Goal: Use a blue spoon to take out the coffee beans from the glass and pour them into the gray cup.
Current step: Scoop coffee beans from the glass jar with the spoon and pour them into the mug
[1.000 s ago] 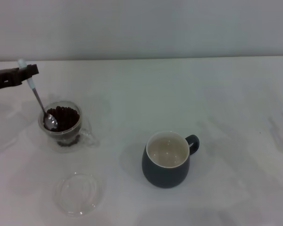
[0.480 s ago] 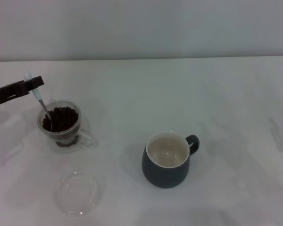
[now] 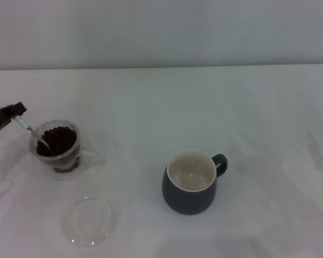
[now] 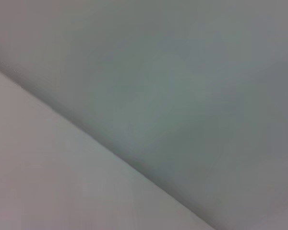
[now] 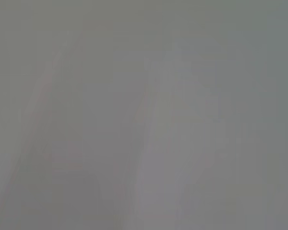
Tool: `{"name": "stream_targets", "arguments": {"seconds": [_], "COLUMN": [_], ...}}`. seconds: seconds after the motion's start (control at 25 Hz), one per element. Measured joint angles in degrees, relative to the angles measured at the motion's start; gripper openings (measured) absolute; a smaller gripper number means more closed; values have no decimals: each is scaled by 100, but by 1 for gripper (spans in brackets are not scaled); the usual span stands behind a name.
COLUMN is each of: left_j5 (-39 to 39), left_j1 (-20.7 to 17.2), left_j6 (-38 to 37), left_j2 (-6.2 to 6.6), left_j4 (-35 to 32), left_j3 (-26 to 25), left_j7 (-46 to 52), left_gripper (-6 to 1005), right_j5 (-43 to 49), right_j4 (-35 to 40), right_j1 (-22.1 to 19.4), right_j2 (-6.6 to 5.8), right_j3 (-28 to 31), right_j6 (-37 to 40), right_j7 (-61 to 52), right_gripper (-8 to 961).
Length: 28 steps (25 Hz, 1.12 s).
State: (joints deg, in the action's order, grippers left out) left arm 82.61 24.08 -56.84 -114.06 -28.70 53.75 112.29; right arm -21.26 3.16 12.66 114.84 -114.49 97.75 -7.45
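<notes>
In the head view the glass, a small clear mug, stands at the left of the white table and holds dark coffee beans. My left gripper is at the far left edge, shut on the blue spoon. The spoon slants down into the glass with its metal bowl among the beans. The gray cup, dark blue-gray with a cream inside, stands in the middle and looks empty. My right gripper is out of view. Both wrist views show only plain pale surfaces.
A flat round clear glass dish lies on the table in front of the glass. The white table meets a pale wall at the back.
My left gripper has moved left and down with the spoon. The spoon's bowl has sunk into the beans, and the glass has slid a little to the left.
</notes>
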Motion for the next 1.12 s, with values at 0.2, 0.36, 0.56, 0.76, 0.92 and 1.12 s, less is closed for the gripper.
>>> {"name": "stream_targets", "arguments": {"seconds": [0.2, 0.36, 0.56, 0.76, 0.92, 1.12], "left_j5": [-154, -345, -496, -742, -988, -1172], "left_j1": [-114, -153, -173, -236, -319, -378], "left_j6": [-85, -208, -237, -284, -362, -459], "left_j2": [-34, -36, -45, -62, -87, -105], "left_j4": [79, 241, 357, 374, 377, 382], "left_j3": [-38, -144, -241, -257, -260, -261], "left_j7": [182, 226, 228, 230, 217, 201], "left_gripper": [131, 131, 132, 132, 132, 132], "right_j5": [-2, -2, -1, -1, -1, -1], "right_j4": [-4, -8, -9, -9, -9, -9], "right_j1": [72, 92, 98, 129, 145, 170], "right_j2": [-11, -17, -44, -70, -76, -80], "right_j3": [0, -1, -2, -2, -2, -2], "right_j6": [-127, -169, -169, -179, -182, -186], "right_j7": [32, 40, 42, 42, 63, 91], "right_gripper": [395, 395, 395, 394, 394, 394]}}
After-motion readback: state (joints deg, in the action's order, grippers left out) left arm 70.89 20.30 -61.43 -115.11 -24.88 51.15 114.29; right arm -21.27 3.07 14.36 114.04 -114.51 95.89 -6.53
